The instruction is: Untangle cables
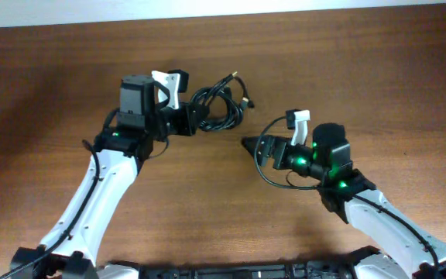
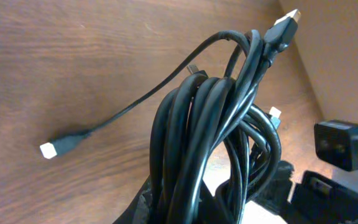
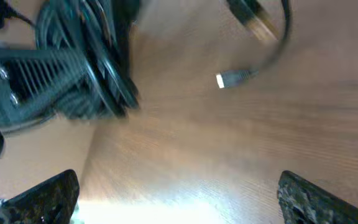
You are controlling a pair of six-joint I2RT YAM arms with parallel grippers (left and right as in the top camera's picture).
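- The cable bundle (image 1: 221,105) is bunched against the left gripper (image 1: 198,118), which is clamped on it. In the left wrist view its strands lie packed tight, with only narrow slits between loops.
- The left arm (image 1: 134,116) blocks any approach from that side.
- A strip of bare table (image 1: 231,167) lies between the bundle and the right gripper (image 1: 248,145), whose jaws are spread wide. A straight pass is possible here.
- One plug end (image 1: 246,102) trails off the bundle towards the right gripper and lies across part of that path.
- A second plug end (image 1: 235,75) juts out on the far side, with bare wood beyond it.
- The right arm's own wire loop (image 1: 273,177) hangs just behind its gripper.
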